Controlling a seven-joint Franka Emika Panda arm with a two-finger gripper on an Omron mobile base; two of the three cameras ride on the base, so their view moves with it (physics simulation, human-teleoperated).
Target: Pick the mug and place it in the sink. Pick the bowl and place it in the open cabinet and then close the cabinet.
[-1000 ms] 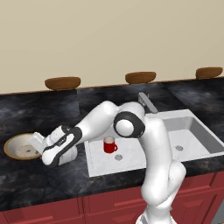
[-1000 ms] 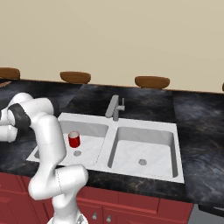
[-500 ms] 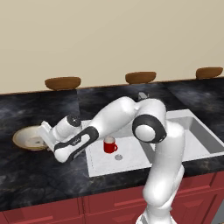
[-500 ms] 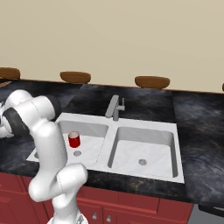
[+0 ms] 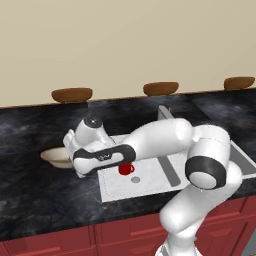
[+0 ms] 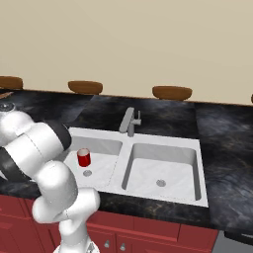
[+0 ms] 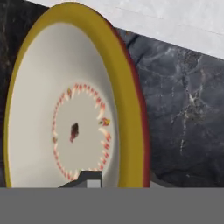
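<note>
The arm reached low and far to the left across the dark marbled worktop (image 5: 30, 200), its hand lying just above the bowl (image 5: 56, 157). The bowl hung from the gripper above the worktop just left of the sink (image 6: 197, 148), near that basin's left edge, and the hand hid its right part in the left base view. In the hand view the bowl (image 7: 65, 109) loomed very close, cream inside with a ring of small red and yellow marks around a dark spot, and a tan-yellow rim. The gripper (image 7: 111, 180) was at that rim: one dark finger tip (image 7: 85, 178) stood inside the bowl against the wall, and a sliver of the other showed outside the rim, so the fingers were drawn close together with the rim between them. They pinched the rim.

The mug (image 6: 83, 157) stood upright in the left basin of the sink, left of the basin's middle, just behind the round drain (image 6: 87, 173). In the left base view the mug (image 5: 125, 169) was partly covered by the forearm. The faucet (image 6: 129, 121) rose at the back edge of the sink between the two basins. Brown oval shapes (image 6: 171, 92) lined the back edge of the worktop against the beige wall (image 6: 148, 39). Red drawer fronts (image 5: 50, 242) ran below the worktop's front edge.
</note>
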